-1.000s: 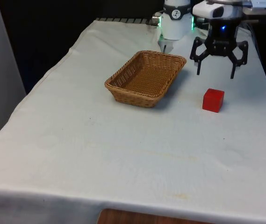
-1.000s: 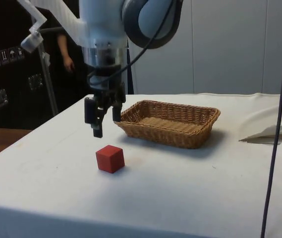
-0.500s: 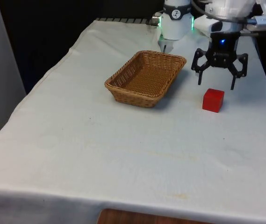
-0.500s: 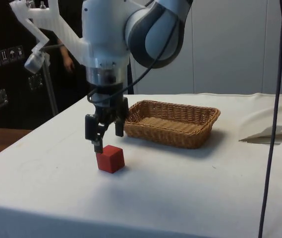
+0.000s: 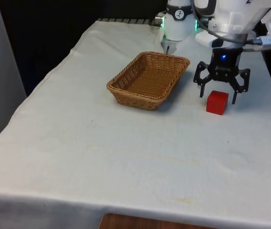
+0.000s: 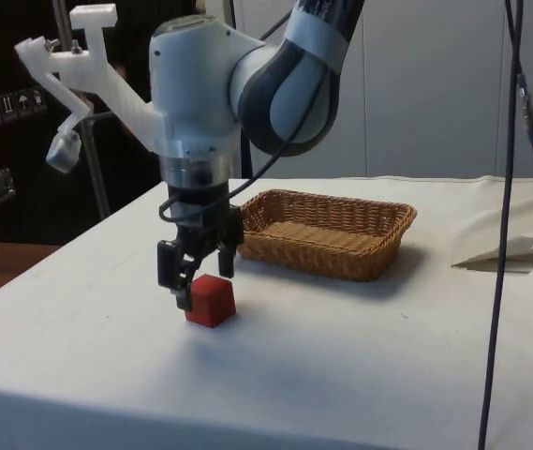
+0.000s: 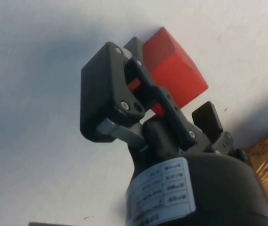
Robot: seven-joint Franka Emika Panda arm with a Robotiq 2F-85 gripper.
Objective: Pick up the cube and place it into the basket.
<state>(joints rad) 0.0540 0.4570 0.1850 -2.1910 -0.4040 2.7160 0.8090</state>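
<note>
Over by the table's [image 5: 125,157] far right edge in the front view, the gripper [image 5: 216,94] hangs spread wide around the red cube [image 5: 217,102], fingers straddling it, with the wicker basket [image 5: 125,90] nearby

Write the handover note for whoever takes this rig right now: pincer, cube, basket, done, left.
Pincer: open, low over the red cube, fingers straddling it; not closed on it.
Cube: on the white cloth, on the front view's right of the basket, apart from it.
Basket: wicker, upright, nothing in it.
Done: approach and descent to the cube.
Left: close on the cube, lift, carry over the basket, release.
</note>
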